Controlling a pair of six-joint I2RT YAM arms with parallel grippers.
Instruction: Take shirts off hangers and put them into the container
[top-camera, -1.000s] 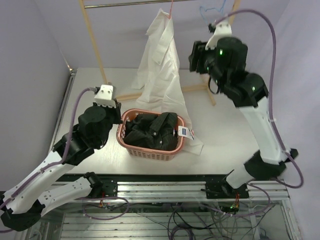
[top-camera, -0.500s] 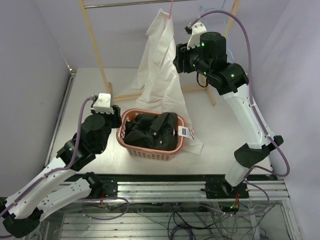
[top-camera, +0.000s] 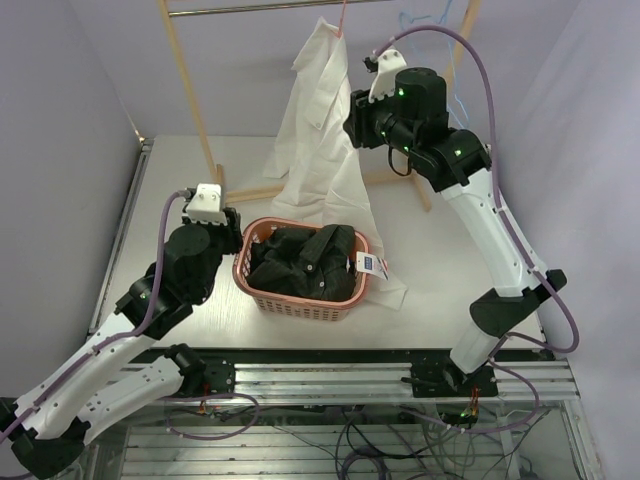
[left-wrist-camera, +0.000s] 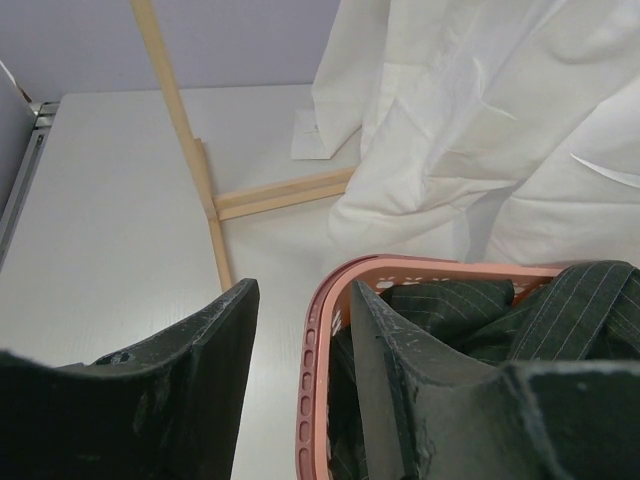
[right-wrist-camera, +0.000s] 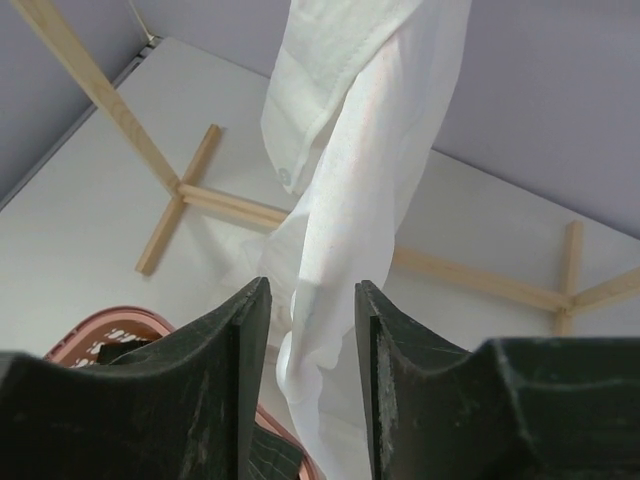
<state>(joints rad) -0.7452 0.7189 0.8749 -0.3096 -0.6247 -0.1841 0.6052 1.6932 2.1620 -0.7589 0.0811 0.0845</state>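
Cream shirt (top-camera: 320, 130) hangs from the pink hanger (top-camera: 343, 14), top centre; dark shirt (top-camera: 305, 262) sits in the basket (top-camera: 300, 306), lower centre. Cream one's light, limp cloth, so pinch a bunched fold by the collar. Your right gripper (right-wrist-camera: 310, 290) and left gripper (left-wrist-camera: 302, 290) are both parted, gripping nothing.

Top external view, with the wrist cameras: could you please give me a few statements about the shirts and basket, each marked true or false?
1. The dark shirt lies in the pink basket. True.
2. The white shirt lies in the basket too. False: it hangs from the rack.
3. The left gripper clamps the dark shirt. False: it is open over the basket's rim.
4. The right gripper is raised beside the white shirt. True.
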